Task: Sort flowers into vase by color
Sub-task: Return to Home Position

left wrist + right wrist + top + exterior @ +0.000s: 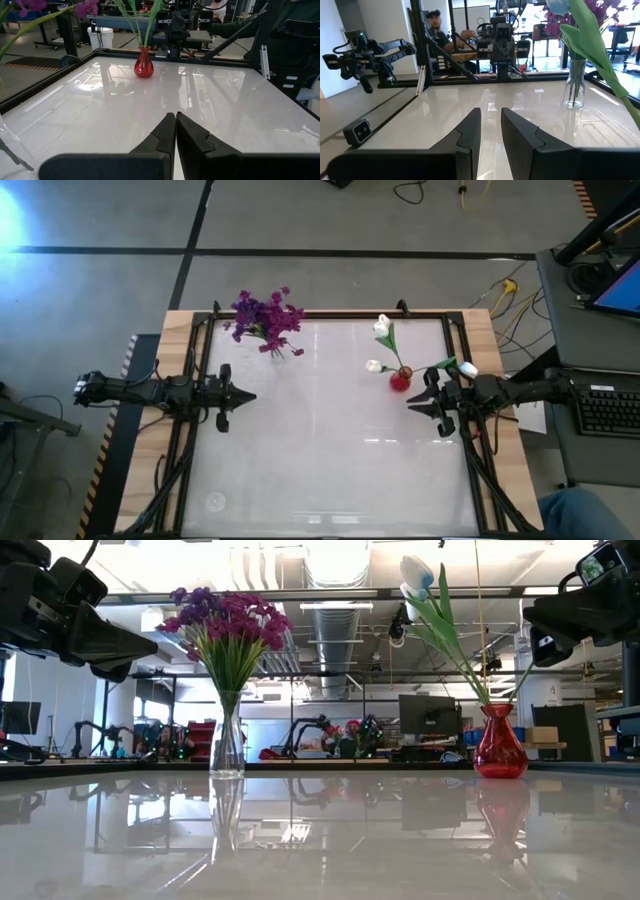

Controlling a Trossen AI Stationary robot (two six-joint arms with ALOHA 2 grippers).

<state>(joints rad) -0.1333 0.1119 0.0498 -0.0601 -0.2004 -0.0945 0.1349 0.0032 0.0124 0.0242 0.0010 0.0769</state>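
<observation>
**High view**
Landmark: the red vase [400, 380] is stood on the white table [320, 470].
Tulips [382, 328]: held in the red vase, with three white buds fanned out above it.
Purple flowers [265, 318]: bunched in a clear vase [277, 350], well apart from the red vase, toward the left arm's side.
Right gripper [412, 406]: hung just beside the red vase but not touching it, tips turned to the table's middle.
Left gripper [250, 396]: held well apart from the red vase, across the table, facing the right gripper.
Off-table: a keyboard [608, 408] and cables [505, 292] are seen beyond the red vase, past the table's edge.

**Low view**
Vases: both are seen upright, the clear vase well to the side of the red vase.
Arms: both are seen high up, outside the two vases.

**Left wrist view**
Left fingers [162, 135]: pressed together, nothing held.
Way ahead: only table top lies between them and the red vase, and the right arm is seen behind it.

**Right wrist view**
Right fingers [470, 132]: set narrowly apart, nothing held.
In the way: a tulip leaf [592, 47] from the red vase is hung across the view, partly covering the purple flowers.
Behind: a person [436, 22] is seen beyond the table.
</observation>
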